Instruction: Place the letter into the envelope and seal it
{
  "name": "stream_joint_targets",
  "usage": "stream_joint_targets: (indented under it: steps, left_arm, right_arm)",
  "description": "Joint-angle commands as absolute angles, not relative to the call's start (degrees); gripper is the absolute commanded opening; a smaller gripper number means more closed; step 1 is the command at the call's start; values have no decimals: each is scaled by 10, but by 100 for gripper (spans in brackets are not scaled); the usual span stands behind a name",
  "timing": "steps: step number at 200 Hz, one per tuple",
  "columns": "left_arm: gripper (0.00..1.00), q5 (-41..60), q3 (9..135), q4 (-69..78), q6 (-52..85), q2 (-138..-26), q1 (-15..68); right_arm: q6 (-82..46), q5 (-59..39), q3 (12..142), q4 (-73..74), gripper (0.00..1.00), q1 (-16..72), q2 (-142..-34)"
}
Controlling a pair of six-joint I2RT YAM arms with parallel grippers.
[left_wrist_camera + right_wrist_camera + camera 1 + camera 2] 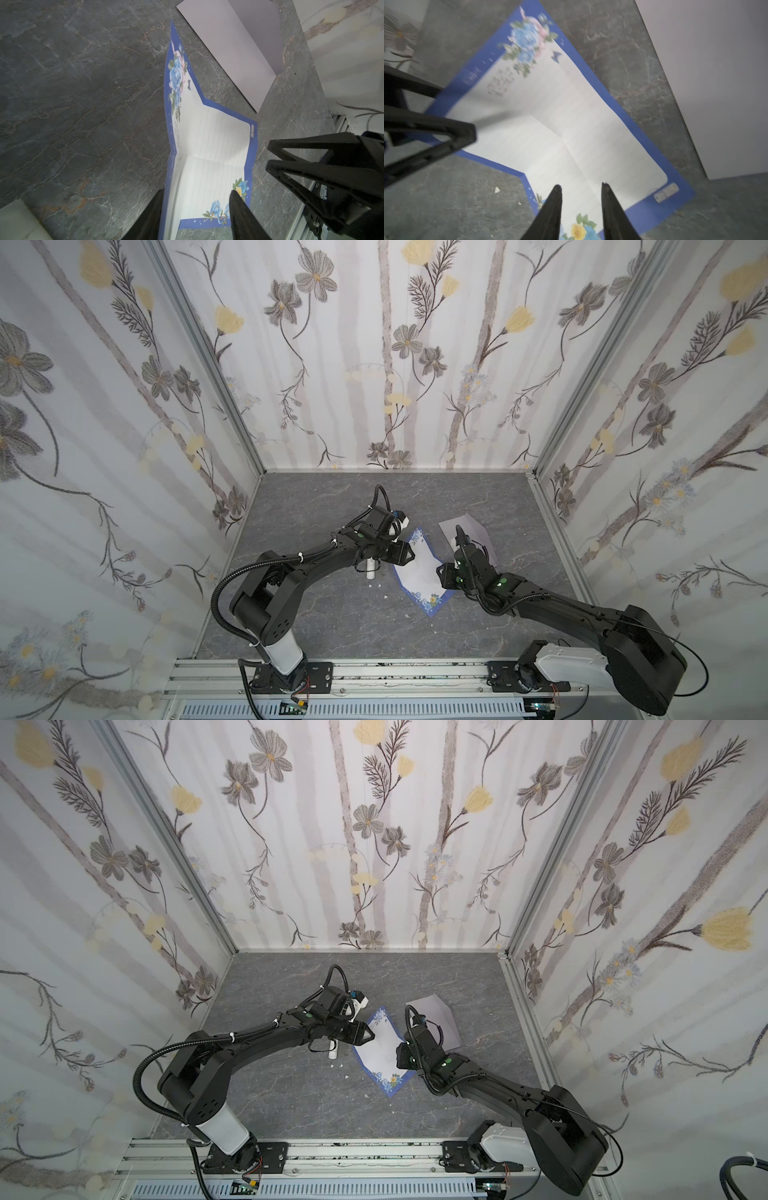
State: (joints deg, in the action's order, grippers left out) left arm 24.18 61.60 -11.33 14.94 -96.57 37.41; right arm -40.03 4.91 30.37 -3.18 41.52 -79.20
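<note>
The letter (pixel 419 572) (pixel 380 1056), a white lined sheet with a blue border and flower prints, lies creased and partly raised in the middle of the table. My left gripper (pixel 409 552) (pixel 195 200) is open at its left side, and the sheet's raised long edge runs up between the fingers (pixel 236 207). Over the letter's (pixel 571 124) near right part my right gripper (pixel 439 572) (pixel 581 186) hangs open, nothing pinched. The grey-lavender envelope (pixel 471 531) (pixel 436 1015) (pixel 234 45) (pixel 706 83) lies just right of the sheet, flap up.
A small white glue-stick tube (pixel 370 570) (pixel 333 1050) lies under the left arm, left of the letter. Small white scraps (pixel 386 596) dot the grey marbled table (pixel 316 497). Floral walls close in the back and both sides.
</note>
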Motion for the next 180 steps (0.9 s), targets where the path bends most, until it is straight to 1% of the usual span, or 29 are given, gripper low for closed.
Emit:
stream_joint_targets:
  steps: [1, 16, 71, 114, 180]
  left_arm:
    - [51, 230, 619, -112, 138, -964, 374]
    - [51, 229, 619, -112, 137, -962, 374]
    - [50, 224, 628, -112, 134, -958, 374]
    - [49, 211, 630, -112, 130, -955, 389]
    - [49, 193, 627, -112, 137, -951, 413]
  right_arm:
    - [-411, 54, 275, -32, 20, 415, -790]
    - [-415, 47, 262, -18, 14, 415, -796]
    - [-417, 40, 260, 16, 4, 421, -851]
    - [-421, 37, 264, 54, 1, 425, -896]
    - [-410, 23, 303, 90, 0, 423, -959]
